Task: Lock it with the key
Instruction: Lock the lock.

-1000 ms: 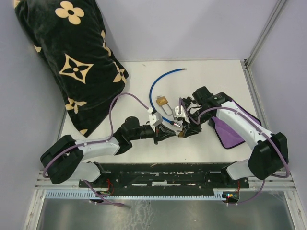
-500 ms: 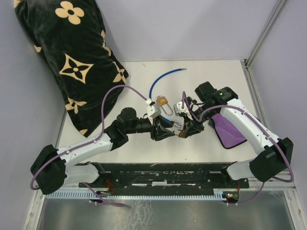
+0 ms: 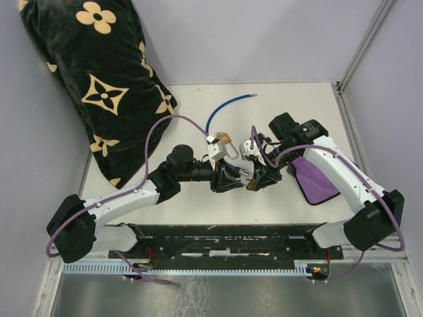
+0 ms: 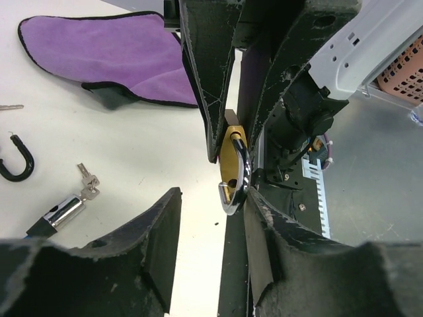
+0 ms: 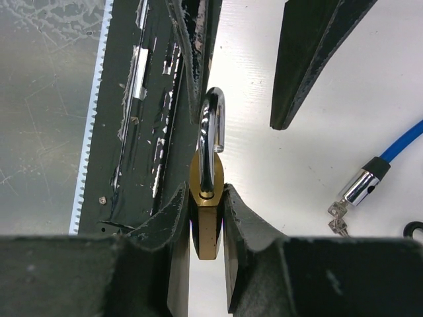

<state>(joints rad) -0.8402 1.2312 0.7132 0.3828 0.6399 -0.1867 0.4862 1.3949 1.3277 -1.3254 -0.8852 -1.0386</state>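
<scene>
A brass padlock (image 5: pixel 208 221) stands edge-on between my right gripper's (image 5: pixel 206 198) fingers, which are shut on its body. Its silver shackle (image 5: pixel 213 125) sticks out toward the left gripper and looks sprung open at one end. In the left wrist view the same padlock (image 4: pixel 231 158) hangs just past my left gripper (image 4: pixel 210 218). That gripper is open, with the shackle's tip (image 4: pixel 232 197) beside its right finger. A small bunch of keys (image 4: pixel 88 181) lies on the table at a silver cable end (image 4: pixel 63 211), held by neither gripper. From above, the two grippers meet nose to nose (image 3: pixel 241 178).
A blue cable (image 3: pixel 221 109) curls behind the grippers with a second brass lock (image 3: pixel 225 139) by it. A purple cloth (image 3: pixel 310 178) lies to the right. A black flower-print pillow (image 3: pixel 99 79) fills the back left. The black base rail (image 3: pixel 225 238) runs along the near edge.
My left gripper was shut a second ago and now stands open. The left arm has risen a little. The right gripper shifted slightly, keeping its grip.
</scene>
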